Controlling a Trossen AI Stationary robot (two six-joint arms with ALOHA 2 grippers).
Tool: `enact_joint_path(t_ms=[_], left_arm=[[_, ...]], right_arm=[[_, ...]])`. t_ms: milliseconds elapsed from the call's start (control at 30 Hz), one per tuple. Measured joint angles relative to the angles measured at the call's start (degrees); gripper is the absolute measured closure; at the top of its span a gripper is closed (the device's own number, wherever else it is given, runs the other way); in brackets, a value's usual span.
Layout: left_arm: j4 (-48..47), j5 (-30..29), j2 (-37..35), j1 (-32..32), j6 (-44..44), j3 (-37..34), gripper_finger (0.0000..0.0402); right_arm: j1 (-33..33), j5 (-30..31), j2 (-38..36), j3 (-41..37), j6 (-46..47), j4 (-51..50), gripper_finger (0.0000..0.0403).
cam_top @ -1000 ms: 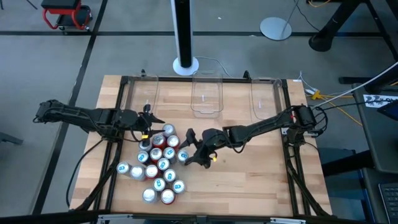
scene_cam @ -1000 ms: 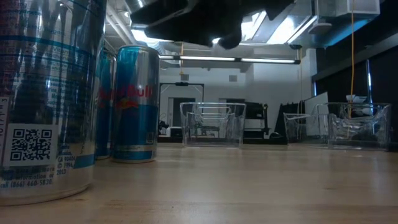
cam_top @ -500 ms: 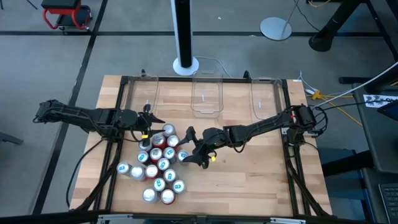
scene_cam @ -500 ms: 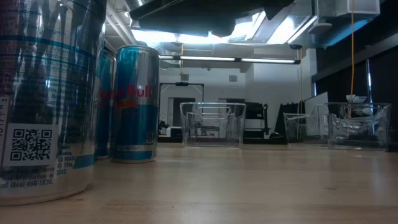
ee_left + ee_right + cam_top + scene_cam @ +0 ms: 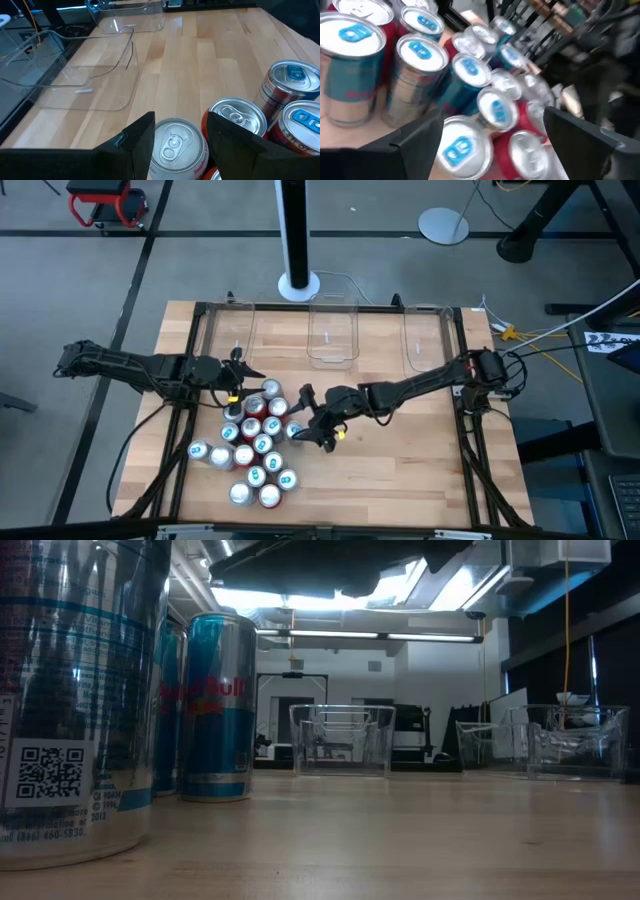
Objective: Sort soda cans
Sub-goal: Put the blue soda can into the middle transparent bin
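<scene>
I am watching the left hand [image 5: 236,388] at the far-left edge of the cluster of cans [image 5: 252,442], which is standing on the left half of the counter [image 5: 400,470]. Its fingers are sitting partly apart on either side of a silver-topped can [image 5: 176,148] with red showing low on its wall, and I cannot tell whether they are pressing on it.

I am judging these cans to be light if empty, stiff along the height but easy to dent at the thin wall. The skins are glossy (slippery under hard pads), so I would take each one around the mid-body, squarely, not by the rim. They are standing upright and packed touching, so fingers are getting little room between neighbours.

Further right, the right hand [image 5: 313,423] is hovering at the cluster's right edge with its fingers spread wide, empty, over a blue-and-silver can [image 5: 461,150].

The tops are brushed metal with pull tabs, some tabs blue. The clear bins [image 5: 332,332] along the far edge look like thin, hard plastic, and the counter is pale, smooth wood.
</scene>
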Motion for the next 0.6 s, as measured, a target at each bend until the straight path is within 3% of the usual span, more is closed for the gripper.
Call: enact_joint_path(t_ms=[600], left_arm=[[-0.1, 0.0, 0.1, 0.0, 0.0, 0.0, 0.0231]], right_arm=[[0.4, -1.3, 2.7, -0.1, 6.0, 0.5, 0.0063]])
